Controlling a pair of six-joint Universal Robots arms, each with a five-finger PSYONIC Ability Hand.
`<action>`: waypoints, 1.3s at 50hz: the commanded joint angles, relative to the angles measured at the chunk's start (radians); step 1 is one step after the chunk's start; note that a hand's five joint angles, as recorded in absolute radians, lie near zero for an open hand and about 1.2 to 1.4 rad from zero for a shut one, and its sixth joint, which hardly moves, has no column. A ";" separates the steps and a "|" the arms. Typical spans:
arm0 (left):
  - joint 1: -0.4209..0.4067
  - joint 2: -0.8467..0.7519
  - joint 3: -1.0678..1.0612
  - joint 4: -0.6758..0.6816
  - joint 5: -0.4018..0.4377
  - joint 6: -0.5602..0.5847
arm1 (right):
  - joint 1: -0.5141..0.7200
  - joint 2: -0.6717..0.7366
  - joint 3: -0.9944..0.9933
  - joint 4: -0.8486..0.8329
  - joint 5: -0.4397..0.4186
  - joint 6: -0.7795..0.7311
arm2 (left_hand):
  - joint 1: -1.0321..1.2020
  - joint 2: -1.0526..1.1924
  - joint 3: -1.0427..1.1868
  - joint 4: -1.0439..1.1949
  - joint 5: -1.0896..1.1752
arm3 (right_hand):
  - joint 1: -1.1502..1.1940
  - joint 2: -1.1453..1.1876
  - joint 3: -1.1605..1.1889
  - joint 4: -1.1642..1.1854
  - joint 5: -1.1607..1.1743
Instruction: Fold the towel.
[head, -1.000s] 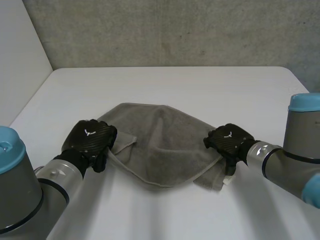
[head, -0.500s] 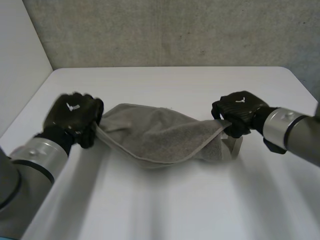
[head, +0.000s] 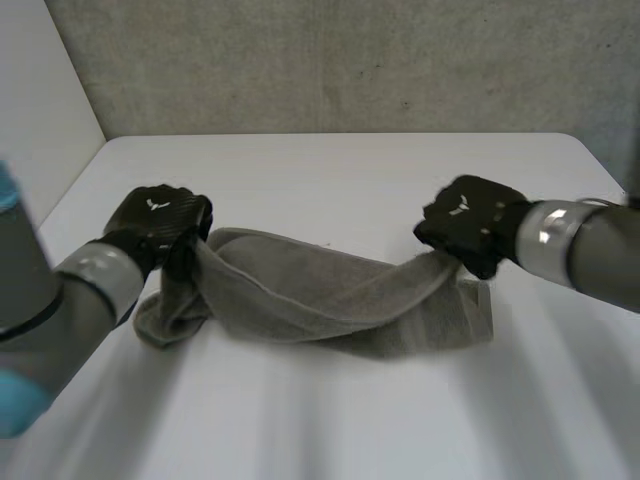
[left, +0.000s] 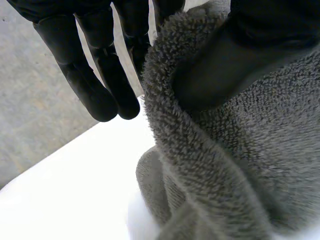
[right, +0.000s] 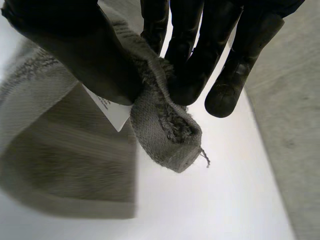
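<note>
I see towel (head: 320, 295) strung left to right across middle of table (head: 350, 165), between both hands. Left hand (head: 160, 225) at towel's left end, right hand (head: 470, 222) at its right end, well apart. Left end pinched between thumb and fingers, lifted off table; slack hangs below that hand, bunched on table (left wrist view: cloth wraps over thumb). Right hand pinches corner (right: 165, 135), tag (right: 114, 112) just beside thumb. Middle sags to table between hands. Wall (head: 350, 60) behind table.
</note>
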 joint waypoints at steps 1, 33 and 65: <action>-0.003 -0.122 0.385 0.002 -0.034 -0.017 | 0.095 0.143 -0.395 -0.271 0.235 0.010 | -0.023 -0.073 -0.140 -0.111 -0.249 | 0.085 0.102 0.075 0.067 0.077; 0.068 -0.114 0.092 0.229 -0.052 -0.176 | 0.103 0.189 -0.184 -0.413 0.083 0.208 | -0.023 -0.073 -0.140 -0.111 -0.249 | 0.085 0.102 0.075 0.067 0.077; 0.069 0.037 -0.252 0.221 -0.025 -0.023 | 0.040 0.087 0.224 -0.407 0.069 0.642 | -0.023 -0.073 -0.140 -0.111 -0.249 | -1.137 -1.120 -1.147 -1.155 -1.145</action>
